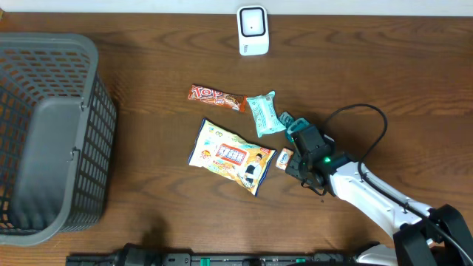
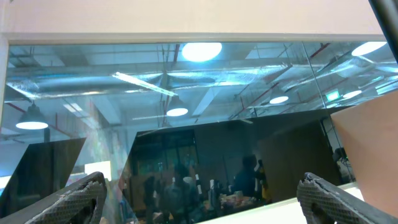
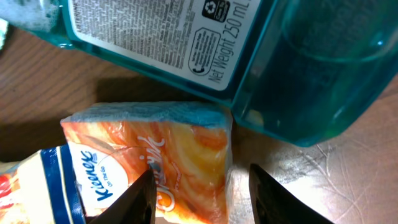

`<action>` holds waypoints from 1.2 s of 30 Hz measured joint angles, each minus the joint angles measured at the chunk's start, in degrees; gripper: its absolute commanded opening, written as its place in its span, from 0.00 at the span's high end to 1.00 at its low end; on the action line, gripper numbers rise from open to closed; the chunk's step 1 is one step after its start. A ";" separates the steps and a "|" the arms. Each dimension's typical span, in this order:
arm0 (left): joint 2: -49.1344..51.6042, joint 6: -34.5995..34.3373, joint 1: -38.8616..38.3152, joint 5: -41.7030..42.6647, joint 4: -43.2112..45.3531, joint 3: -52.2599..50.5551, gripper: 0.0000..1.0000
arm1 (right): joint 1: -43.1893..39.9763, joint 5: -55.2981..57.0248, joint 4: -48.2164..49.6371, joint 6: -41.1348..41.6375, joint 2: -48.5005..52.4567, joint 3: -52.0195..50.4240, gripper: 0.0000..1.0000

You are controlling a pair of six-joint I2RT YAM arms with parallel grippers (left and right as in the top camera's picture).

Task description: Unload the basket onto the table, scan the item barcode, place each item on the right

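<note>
A small orange Kleenex tissue pack point(image 1: 284, 158) lies on the wooden table, right of the snack bag. In the right wrist view the tissue pack point(image 3: 161, 149) fills the lower left. My right gripper point(image 3: 200, 186) is open just above it: the left finger overlaps the pack, and the right finger is over bare table past the pack's right edge. From overhead, the right gripper point(image 1: 295, 160) sits beside the pack. The white barcode scanner point(image 1: 252, 30) stands at the table's far edge. My left gripper point(image 2: 199, 205) is open wide, empty, and pointed up at a window.
A teal mouthwash bottle point(image 3: 298, 62) lies just beyond the tissue pack, close to the right gripper. A snack bag point(image 1: 230, 156), a teal wipes pack point(image 1: 264, 113) and a red candy bar point(image 1: 216, 97) lie mid-table. A grey basket point(image 1: 52, 137) stands at the left.
</note>
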 measured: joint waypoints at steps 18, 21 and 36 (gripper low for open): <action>0.00 0.00 0.00 0.02 0.00 0.00 0.02 | -0.02 5.25 2.93 -4.13 1.40 0.11 0.33; 0.00 0.00 0.00 0.00 0.00 0.00 0.02 | -0.04 5.29 3.02 -4.31 1.36 -0.02 0.21; 0.00 0.00 0.00 0.00 0.28 -0.61 0.02 | -0.02 4.11 2.45 -3.02 -6.29 -0.72 0.09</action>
